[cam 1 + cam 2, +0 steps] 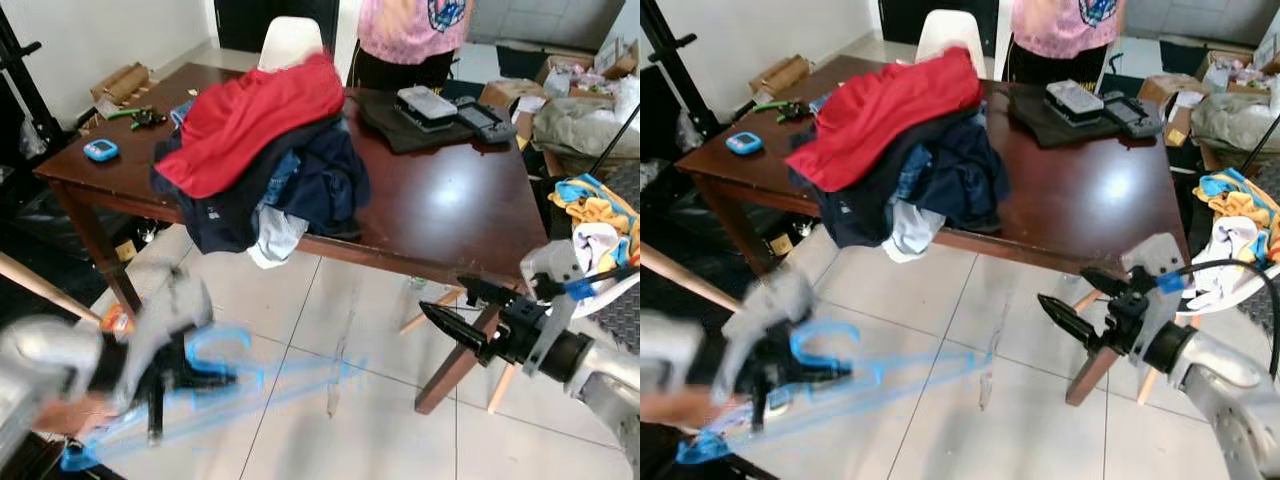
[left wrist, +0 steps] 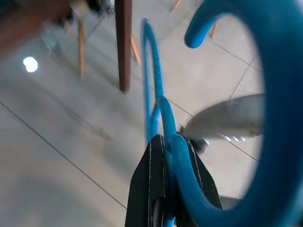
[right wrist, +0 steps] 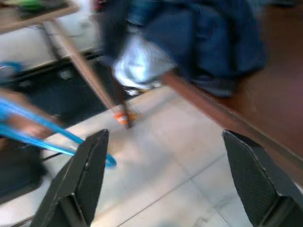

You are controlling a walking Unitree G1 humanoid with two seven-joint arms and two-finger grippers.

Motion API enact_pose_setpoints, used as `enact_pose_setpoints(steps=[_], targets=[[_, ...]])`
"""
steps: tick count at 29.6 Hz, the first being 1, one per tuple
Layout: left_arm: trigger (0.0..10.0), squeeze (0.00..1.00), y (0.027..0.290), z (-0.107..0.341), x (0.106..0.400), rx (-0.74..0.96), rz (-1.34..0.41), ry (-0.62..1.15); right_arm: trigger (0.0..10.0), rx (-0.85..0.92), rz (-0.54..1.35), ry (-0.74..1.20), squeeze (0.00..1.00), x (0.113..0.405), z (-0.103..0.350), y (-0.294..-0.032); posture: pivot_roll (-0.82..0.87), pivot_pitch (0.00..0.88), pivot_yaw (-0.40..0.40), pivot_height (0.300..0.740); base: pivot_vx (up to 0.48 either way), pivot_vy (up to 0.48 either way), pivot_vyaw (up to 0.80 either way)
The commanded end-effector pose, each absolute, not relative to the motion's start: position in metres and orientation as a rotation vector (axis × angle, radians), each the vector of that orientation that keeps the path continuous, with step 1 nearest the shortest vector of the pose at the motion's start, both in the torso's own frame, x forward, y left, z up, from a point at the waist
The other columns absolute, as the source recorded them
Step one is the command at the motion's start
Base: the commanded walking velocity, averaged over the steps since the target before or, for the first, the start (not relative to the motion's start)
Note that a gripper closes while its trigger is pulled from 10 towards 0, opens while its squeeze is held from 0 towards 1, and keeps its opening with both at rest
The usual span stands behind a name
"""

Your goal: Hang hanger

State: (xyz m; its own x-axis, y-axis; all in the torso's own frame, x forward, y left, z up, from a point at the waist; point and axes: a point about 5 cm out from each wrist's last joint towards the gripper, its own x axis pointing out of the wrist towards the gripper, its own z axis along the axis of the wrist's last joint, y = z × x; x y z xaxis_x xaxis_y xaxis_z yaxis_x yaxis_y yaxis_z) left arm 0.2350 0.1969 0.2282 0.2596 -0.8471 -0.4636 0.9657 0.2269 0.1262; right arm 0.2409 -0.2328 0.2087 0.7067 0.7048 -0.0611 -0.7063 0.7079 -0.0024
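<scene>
From the head camera's left eye, a dark wooden counter (image 1: 450, 215) stands on pale floor tiles, carrying a heap of clothes (image 1: 262, 150) topped by a red garment. A person in a pink top (image 1: 410, 30) stands at its far side. Low on the robot's left, the left gripper (image 1: 190, 375), blurred by motion, holds a blue hanger (image 1: 230, 385) above the floor, well apart from the counter. On the right, the right gripper (image 1: 455, 310) points toward the middle of the scene, its black jaws spread and holding nothing.

The right eye gives the same layout: the hanger's hook curls up beside the left gripper, and its long arms trail toward the floor tiles.

The left wrist view looks along the left gripper's fingers (image 2: 151, 184), which are clenched on the hanger's thin neck just below the large blue hook (image 2: 274, 94). A counter leg (image 2: 124, 42) stands behind.

The right wrist view shows two black fingers (image 3: 85, 175) wide apart, with the edge of the counter and hanging clothes beyond, and a streak of the blue hanger to one side.

The hanger appears to be light, stiff plastic, smooth and likely slippery. The neck beneath the hook seems the best hold, leaving the hook free to catch a rail.
</scene>
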Motion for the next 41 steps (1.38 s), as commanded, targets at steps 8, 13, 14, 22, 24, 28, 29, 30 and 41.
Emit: enact_pose_setpoints(steps=[8,13,14,22,24,28,29,30,41], targets=[[10.0,0.0,0.216,0.284,0.242,0.656,-1.444,0.269,10.0,-0.219,1.395,0.023,0.0,0.211,0.291,-0.215,0.06,0.096,-0.018,0.74,0.0,0.0,0.0],[10.0,0.0,0.203,0.294,0.25,0.7,-1.52,0.191,10.0,-0.358,1.525,-0.007,0.0,0.205,0.298,-0.183,0.08,0.081,-0.018,0.74,0.0,0.0,0.0],[10.0,0.0,0.199,0.296,0.255,0.715,-1.527,0.155,10.0,-0.387,1.533,-0.024,0.0,0.205,0.299,-0.175,0.08,0.081,-0.018,0.74,0.0,0.0,0.0],[10.0,0.0,0.167,0.295,0.277,0.68,-1.554,-0.058,10.0,-0.447,1.447,0.007,0.0,0.216,0.295,-0.149,0.06,0.066,-0.016,0.74,0.0,0.0,0.0],[10.0,0.0,0.153,0.291,0.281,0.632,-1.582,-0.106,10.0,-0.462,1.309,0.054,0.0,0.231,0.289,-0.148,0.05,0.062,-0.018,0.74,0.0,0.0,0.0],[10.0,0.0,0.144,0.285,0.281,0.594,-1.637,-0.111,10.0,-0.469,1.167,0.1,0.0,0.246,0.283,-0.154,0.04,0.059,-0.016,0.74,0.0,0.0,0.0],[10.0,0.0,0.144,0.285,0.281,0.594,-1.637,-0.111,10.0,-0.469,1.167,0.1,0.0,0.246,0.283,-0.154,0.04,0.059,-0.016,0.74,0.0,0.0,0.0],[10.0,0.0,0.142,0.284,0.281,0.589,-1.651,-0.109,10.0,-0.453,1.17,0.127,0.0,0.245,0.281,-0.156,0.04,0.059,-0.016,0.74,0.0,0.0,0.0],[10.0,0.0,0.135,0.281,0.288,0.584,-1.675,-0.115,10.0,-0.409,1.187,0.166,0.0,0.238,0.283,-0.163,0.02,0.054,-0.005,0.74,0.0,0.0,-0.65]])
